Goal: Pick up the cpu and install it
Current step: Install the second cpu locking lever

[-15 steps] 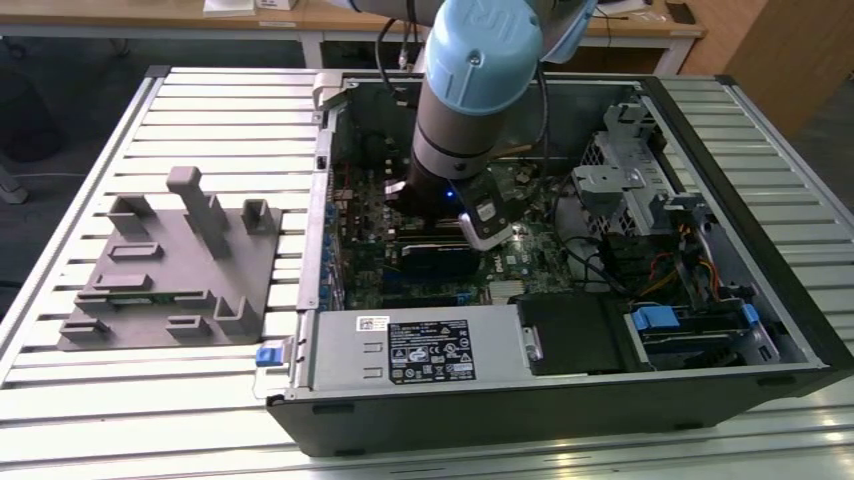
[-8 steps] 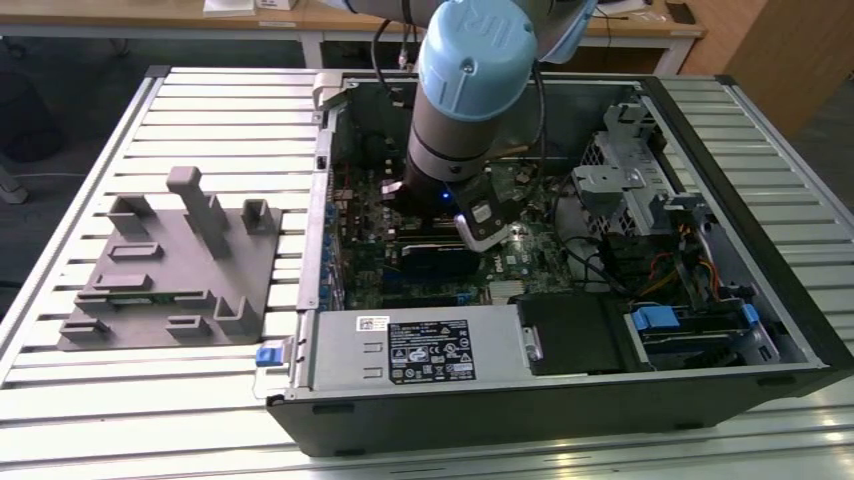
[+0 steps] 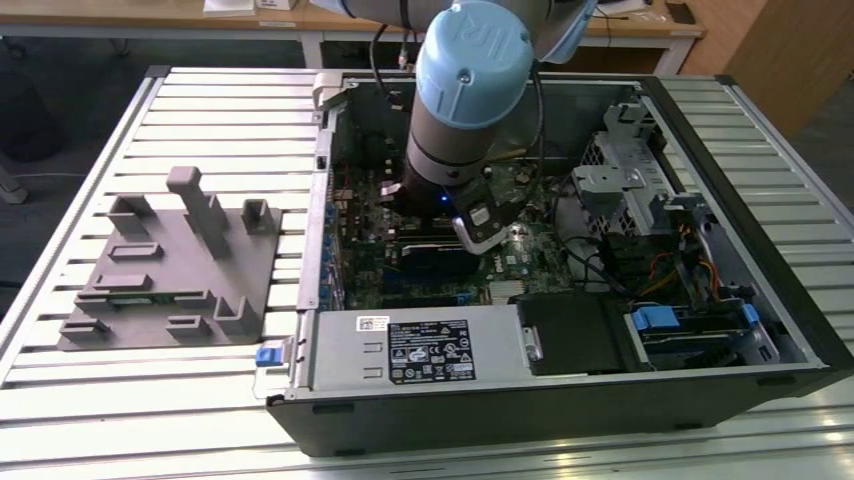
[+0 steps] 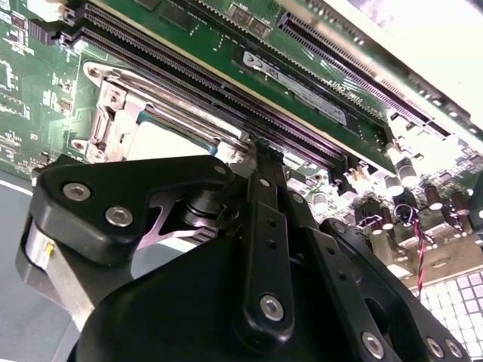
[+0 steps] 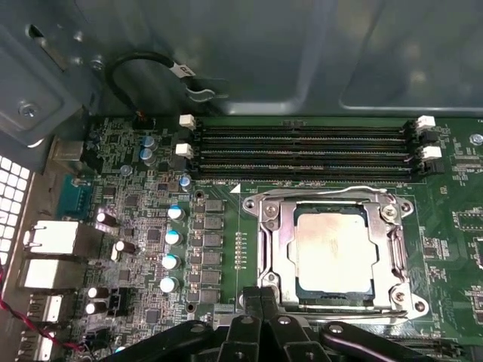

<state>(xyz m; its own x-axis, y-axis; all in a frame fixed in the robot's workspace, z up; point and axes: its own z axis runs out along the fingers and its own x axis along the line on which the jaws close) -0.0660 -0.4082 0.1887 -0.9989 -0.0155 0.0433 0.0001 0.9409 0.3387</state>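
Note:
The cpu (image 5: 333,252), a pale silver square chip, lies flat inside the metal socket frame (image 5: 270,249) on the green motherboard. In the second wrist view the cpu (image 4: 161,140) shows as a pale patch just beyond the fingertips. My gripper (image 5: 260,294) hangs at the socket's near edge, beside the chip, its black fingers pressed together with nothing between them. In the second wrist view the gripper (image 4: 260,148) points down at the board next to the socket. In the exterior view the arm (image 3: 461,100) reaches down into the open computer case (image 3: 561,400).
Black memory slots (image 5: 302,151) run alongside the socket. Capacitors (image 5: 172,237) and rear ports (image 5: 53,241) stand on the board's other side. A grey plastic fixture (image 3: 167,270) sits on the slatted table at the exterior view's left. Drive bays and cables (image 3: 667,270) fill the case's right.

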